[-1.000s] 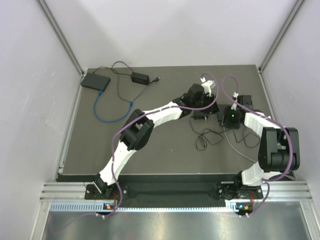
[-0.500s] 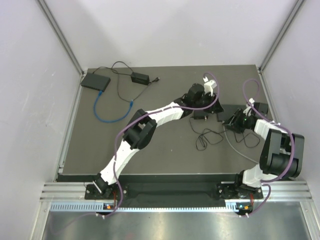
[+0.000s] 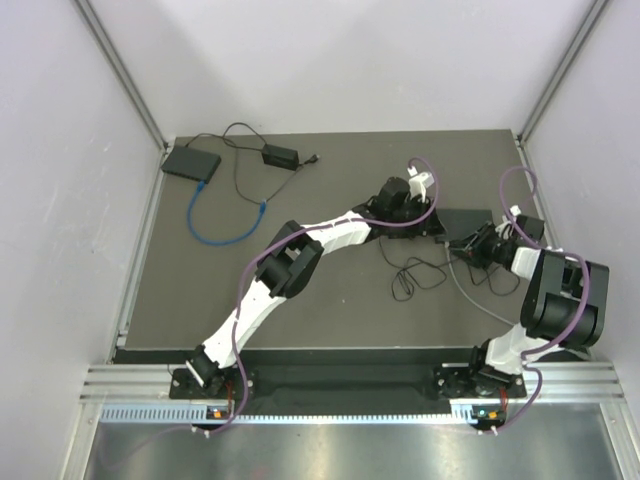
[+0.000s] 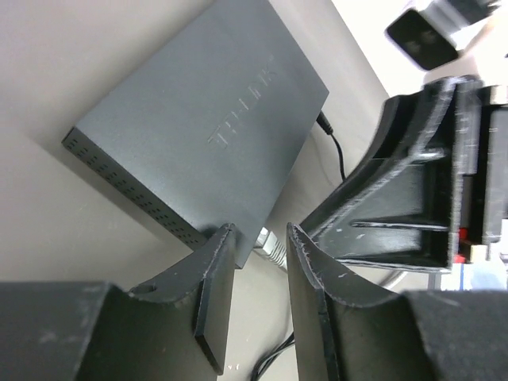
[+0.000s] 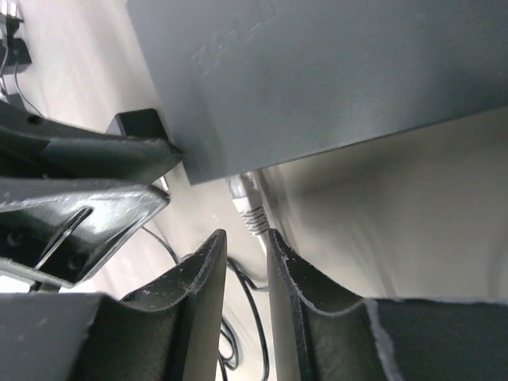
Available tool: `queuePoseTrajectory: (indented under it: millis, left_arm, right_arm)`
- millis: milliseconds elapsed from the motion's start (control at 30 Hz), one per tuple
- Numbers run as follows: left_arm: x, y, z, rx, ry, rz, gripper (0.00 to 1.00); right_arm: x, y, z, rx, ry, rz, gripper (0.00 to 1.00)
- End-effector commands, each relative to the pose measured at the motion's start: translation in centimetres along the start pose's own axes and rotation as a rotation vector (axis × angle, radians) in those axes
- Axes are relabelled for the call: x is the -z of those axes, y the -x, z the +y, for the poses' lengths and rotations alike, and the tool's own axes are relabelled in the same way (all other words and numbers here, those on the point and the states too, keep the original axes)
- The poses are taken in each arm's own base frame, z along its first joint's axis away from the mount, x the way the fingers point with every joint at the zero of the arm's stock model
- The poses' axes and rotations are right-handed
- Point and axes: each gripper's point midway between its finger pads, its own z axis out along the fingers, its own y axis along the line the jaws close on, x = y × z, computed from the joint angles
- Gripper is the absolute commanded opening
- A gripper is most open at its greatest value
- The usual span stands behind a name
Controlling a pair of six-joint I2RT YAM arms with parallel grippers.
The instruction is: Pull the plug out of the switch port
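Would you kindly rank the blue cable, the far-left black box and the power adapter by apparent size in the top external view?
1. blue cable: its loop spans the most area.
2. black box.
3. power adapter, clearly smallest.
All sit similarly far from the camera, so the order holds.

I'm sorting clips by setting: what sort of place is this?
Most likely a robotics lab test cell: plain white walls on aluminium posts box in a dark table, with the left arm and right arm bolted at its near edge, working a network switch.
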Motion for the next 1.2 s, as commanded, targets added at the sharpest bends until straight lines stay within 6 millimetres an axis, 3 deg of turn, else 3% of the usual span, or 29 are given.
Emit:
queuePoseTrajectory:
  millis: [0,267,500,800,1167]
  left_arm:
    - [0.1,3.3,-2.2,-0.059,-0.062,-0.078,0.37]
    - [0.4,3.0,0.0,-0.055,0.071,-0.066,0.34]
    - [0.0,3.5,-2.0,-0.050,-0.065,-0.110,0.37]
    - [-0.9,2.2,1.1,0.008,0.049,-0.097,0.36]
    - [-1.2,0.6,2.3,0.037,0.079,-0.050,0.35]
  right_arm:
    - [-0.6,1.5,0.8,-0.002,0.068,-0.045,0.27]
    - [-1.7,1.7,0.6,-0.079,0.111,-0.063,0.25]
    - [-1.6,1.8,0.2,-0.081,0.084,-0.074,0.25]
    - [-1.9,2.3,0.2,-0.114,0.095,-0.101,0.25]
    - [-2.6,2.0,0.1,-0.158,0.124,-0.089,0.28]
